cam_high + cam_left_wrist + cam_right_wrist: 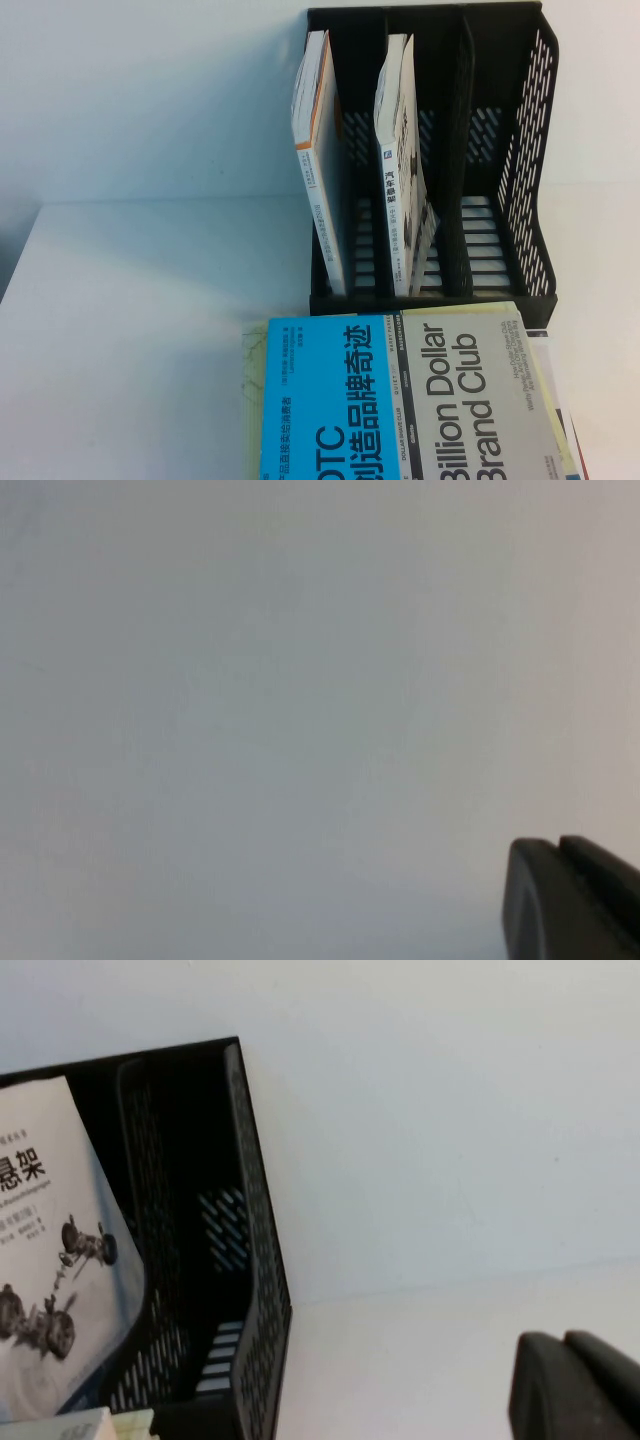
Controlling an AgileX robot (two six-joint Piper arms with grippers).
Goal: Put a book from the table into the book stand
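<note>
Overhead, you see the book [400, 395] lying flat at the near edge of the table [130, 320], just in front of the stand [520, 160]. Its long axis runs left to right, the title lines reading across that axis, blue half on the left and grey half on the right. A pale yellow-green book [252, 370] peeks out beneath its left edge. The stand holds 2 upright white books: the orange-spined one [318, 150] in the left slot, the white-spined one [400, 150] in the middle; the right slot holds none.

In the left wrist view, you get only the left gripper [570, 900] as a dark tip over bare white; it is shut.

In the right wrist view, the right gripper [575, 1385] sits near the stand's [255, 1260] outer wall; again, it is shut.
</note>
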